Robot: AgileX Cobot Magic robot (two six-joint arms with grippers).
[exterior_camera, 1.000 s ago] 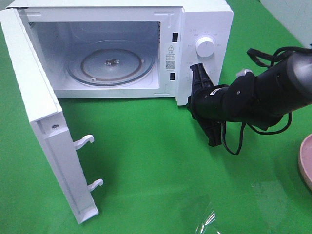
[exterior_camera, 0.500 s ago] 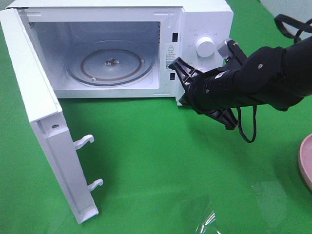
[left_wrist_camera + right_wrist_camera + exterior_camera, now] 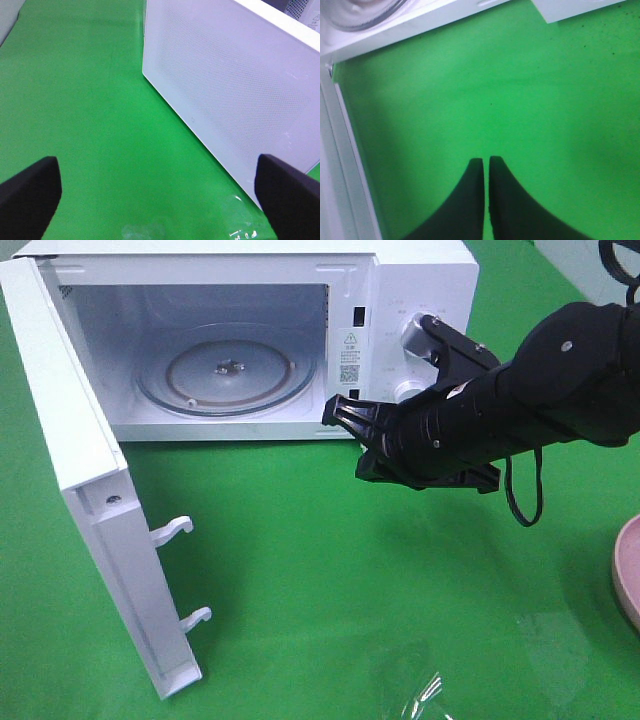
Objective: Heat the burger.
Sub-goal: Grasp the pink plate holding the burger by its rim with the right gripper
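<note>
Only the high camera took in the whole scene: the white microwave (image 3: 420,280) at the back of the green cloth (image 3: 330,570), its door (image 3: 80,490) swung fully open on the left side, the glass turntable (image 3: 225,370) bare inside, and the rim of a pink plate (image 3: 628,570) cut off at the right edge. The burger appeared in none of the three views, so its place could not be told. The right arm reached in from the right, lying low and nearly level across the control panel, and its right gripper (image 3: 335,412) pointed toward the lower right corner of the oven mouth, just in front of the sill. Its wrist camera showed what the high view could not: the two dark fingers (image 3: 470,200) drawn almost together with only a thin slit between them, nothing held, green cloth below. The left arm did not show from above; its wrist view showed the left gripper (image 3: 157,170) spread wide and empty, facing a white dotted panel (image 3: 240,85) that stood on the cloth. Open cloth lay between the door's latch hooks (image 3: 172,530) and the right arm.
</note>
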